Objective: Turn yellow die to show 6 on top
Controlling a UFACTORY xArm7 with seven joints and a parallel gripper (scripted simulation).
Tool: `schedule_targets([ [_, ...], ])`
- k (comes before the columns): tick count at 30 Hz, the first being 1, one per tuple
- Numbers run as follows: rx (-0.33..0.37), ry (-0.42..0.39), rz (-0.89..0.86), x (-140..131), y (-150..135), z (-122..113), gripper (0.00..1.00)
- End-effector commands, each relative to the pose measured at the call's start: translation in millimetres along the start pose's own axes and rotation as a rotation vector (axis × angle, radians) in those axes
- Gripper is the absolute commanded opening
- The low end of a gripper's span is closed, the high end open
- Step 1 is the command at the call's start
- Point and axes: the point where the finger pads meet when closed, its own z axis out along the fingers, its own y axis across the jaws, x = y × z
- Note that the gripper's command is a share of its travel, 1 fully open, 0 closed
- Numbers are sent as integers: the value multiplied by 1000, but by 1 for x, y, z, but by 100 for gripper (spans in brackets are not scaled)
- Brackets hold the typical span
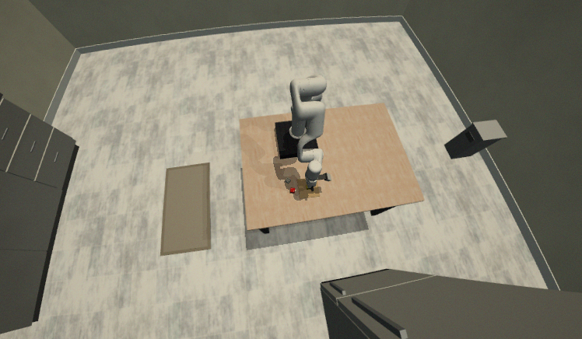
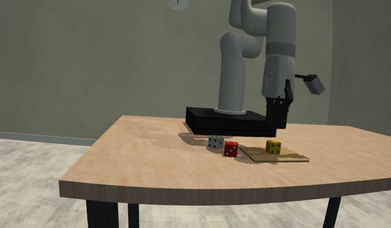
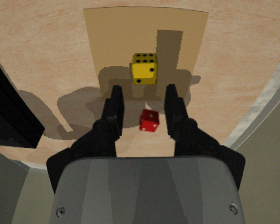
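The yellow die lies flat on the tan mat on the table, also seen in the wrist view. Its top shows two pips. My gripper hangs above the mat, right above the yellow die, fingers pointing down. The fingers stand partly apart with nothing between them. The red die lies on the table just off the mat's left edge; in the wrist view it shows between my fingers but far below. The grey die lies left of the red one.
The arm's black base plate stands just behind the dice. The mat sits near the table's front-left part. The table edge is some way in front of the dice.
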Motion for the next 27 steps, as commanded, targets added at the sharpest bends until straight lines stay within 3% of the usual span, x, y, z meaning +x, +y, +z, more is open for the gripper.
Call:
schedule_targets([
  [1,-4,1,0,0,2,6,47],
  [27,-4,1,0,0,2,28,47],
])
